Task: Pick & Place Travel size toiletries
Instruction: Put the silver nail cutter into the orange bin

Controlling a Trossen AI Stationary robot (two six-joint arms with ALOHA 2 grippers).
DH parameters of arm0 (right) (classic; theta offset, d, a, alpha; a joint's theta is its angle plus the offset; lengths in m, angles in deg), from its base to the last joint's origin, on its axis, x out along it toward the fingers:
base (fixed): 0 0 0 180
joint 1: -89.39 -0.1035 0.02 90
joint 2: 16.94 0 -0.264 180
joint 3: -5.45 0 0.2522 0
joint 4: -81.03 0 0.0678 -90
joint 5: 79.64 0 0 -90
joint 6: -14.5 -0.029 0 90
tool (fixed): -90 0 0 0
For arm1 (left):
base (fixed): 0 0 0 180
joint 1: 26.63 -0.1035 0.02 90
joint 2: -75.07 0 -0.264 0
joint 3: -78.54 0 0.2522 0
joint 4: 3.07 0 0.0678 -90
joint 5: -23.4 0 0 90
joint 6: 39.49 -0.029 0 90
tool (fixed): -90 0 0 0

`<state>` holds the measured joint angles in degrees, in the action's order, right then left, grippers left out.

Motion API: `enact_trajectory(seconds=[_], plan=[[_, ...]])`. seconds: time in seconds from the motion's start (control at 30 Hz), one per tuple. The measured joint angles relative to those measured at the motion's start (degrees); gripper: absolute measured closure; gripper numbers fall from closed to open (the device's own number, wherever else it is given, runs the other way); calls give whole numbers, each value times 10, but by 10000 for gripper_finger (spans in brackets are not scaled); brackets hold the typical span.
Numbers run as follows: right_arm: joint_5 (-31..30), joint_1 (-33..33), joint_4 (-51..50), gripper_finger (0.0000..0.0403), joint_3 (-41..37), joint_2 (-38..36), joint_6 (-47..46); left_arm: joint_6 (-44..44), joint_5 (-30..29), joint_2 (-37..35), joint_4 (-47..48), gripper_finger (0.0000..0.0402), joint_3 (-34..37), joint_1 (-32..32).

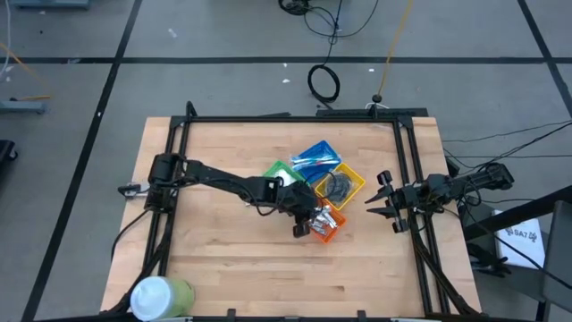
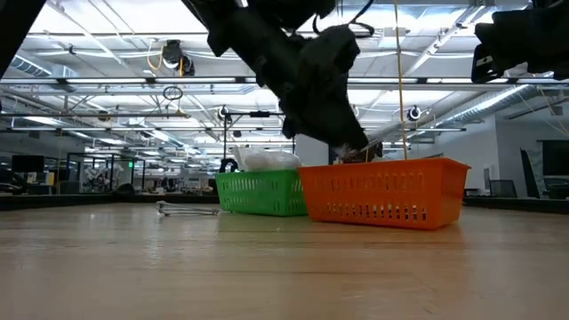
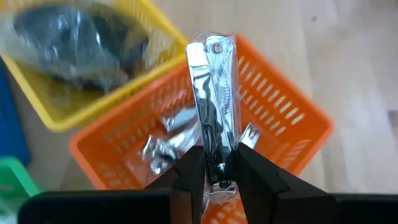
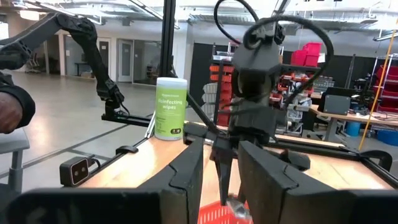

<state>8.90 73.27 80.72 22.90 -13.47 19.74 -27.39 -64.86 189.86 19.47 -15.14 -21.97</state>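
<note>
Left claw point(image 3: 216, 167) grips a wrapped silver metal nail clipper point(image 3: 214, 93) above the orange plastic bin point(image 3: 283, 118); right claw point(image 1: 384, 199), fingers parted, waits at the counter's right edge.

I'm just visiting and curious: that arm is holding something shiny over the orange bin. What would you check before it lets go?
1. Item held: silver metal piece in a clear wrapper sits between the left end effector fingers: ok.
2. Over the right bin: orange bin lies below, with silver pieces already in it: ok.
3. Clear of neighbours: yellow bin is off to the side: ok.
4. Drop height above the bin: cannot tell.
5. Right end effector waits at the table's right edge, away from the bins: ok.
</note>
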Motion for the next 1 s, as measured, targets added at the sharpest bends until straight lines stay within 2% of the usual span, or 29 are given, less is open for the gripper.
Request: enact_trajectory(seconds=[0.5,0.77,0.9,1.0], plan=[[0,0,0,312,0,0,0,-18,33,-6,-14,315,0,3],[0,0,-1,312,0,0,0,-1,32,-9,-8,227,0,-3],[0,0,-1,312,0,0,0,-23,29,-53,51,192,0,-7],[0,0,-3,312,0,0,0,-15,10,-102,151,174,0,-15]])
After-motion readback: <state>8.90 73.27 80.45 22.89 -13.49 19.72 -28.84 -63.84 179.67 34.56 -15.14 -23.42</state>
